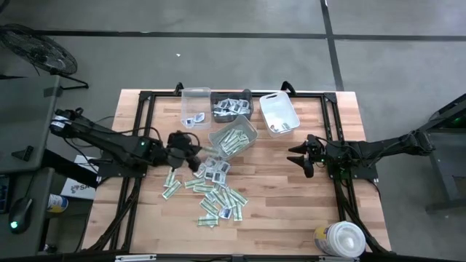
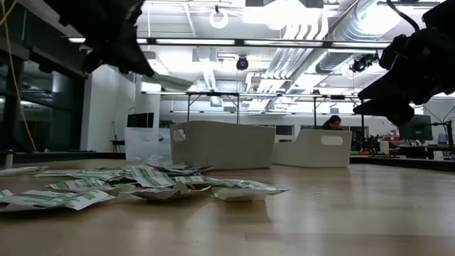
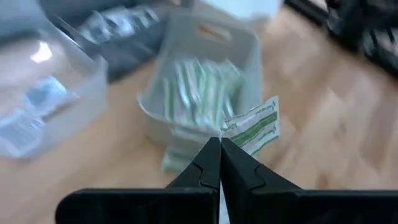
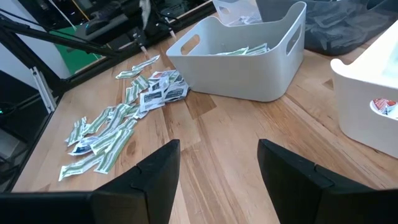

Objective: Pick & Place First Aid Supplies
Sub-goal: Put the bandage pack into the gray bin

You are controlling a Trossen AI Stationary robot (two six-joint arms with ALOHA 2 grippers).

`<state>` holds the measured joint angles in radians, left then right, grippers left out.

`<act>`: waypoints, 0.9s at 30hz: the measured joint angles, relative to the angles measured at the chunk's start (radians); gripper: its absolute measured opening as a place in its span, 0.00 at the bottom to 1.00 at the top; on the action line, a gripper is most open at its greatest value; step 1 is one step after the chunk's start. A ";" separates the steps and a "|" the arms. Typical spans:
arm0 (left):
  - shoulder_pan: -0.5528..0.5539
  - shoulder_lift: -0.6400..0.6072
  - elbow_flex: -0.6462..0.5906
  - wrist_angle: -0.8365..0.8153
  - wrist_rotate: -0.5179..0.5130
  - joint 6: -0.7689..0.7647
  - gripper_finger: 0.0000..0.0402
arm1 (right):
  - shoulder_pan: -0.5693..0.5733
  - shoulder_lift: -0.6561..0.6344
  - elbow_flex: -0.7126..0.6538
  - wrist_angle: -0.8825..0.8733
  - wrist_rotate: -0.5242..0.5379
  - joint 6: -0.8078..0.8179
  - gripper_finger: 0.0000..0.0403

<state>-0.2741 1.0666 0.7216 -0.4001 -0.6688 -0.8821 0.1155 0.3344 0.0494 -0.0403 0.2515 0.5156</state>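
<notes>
Right now my left gripper (image 3: 220, 144) pinches a green-and-white packet (image 3: 254, 126) only by its corner, so it may slip short of the grey bin (image 3: 205, 81), while my right gripper (image 4: 217, 171) waits open, far right.

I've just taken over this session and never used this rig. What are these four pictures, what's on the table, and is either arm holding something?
Two dark robot arms work at a wooden table. One picture looks straight down, one looks level across the tabletop, and one sits on each wrist. Loose first aid packets lie scattered near the middle. Behind them stand a grey bin with green-and-white strips, a clear bin, a dark bin and a white bin. The left gripper is shut on one green-and-white packet near the grey bin. The right gripper waits open and empty at the right.
</notes>
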 joint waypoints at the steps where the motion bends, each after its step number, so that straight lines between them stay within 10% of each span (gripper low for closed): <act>1: 0.012 0.007 0.000 0.017 -0.026 -0.008 0.00 | 0.000 0.000 0.000 0.000 0.000 0.000 0.52; 27: 0.322 0.395 0.000 0.558 0.150 0.140 0.00 | 0.000 0.000 0.000 0.000 0.000 0.000 0.52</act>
<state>0.0479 1.4611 0.7212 0.1581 -0.5187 -0.7423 0.1158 0.3344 0.0498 -0.0404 0.2516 0.5153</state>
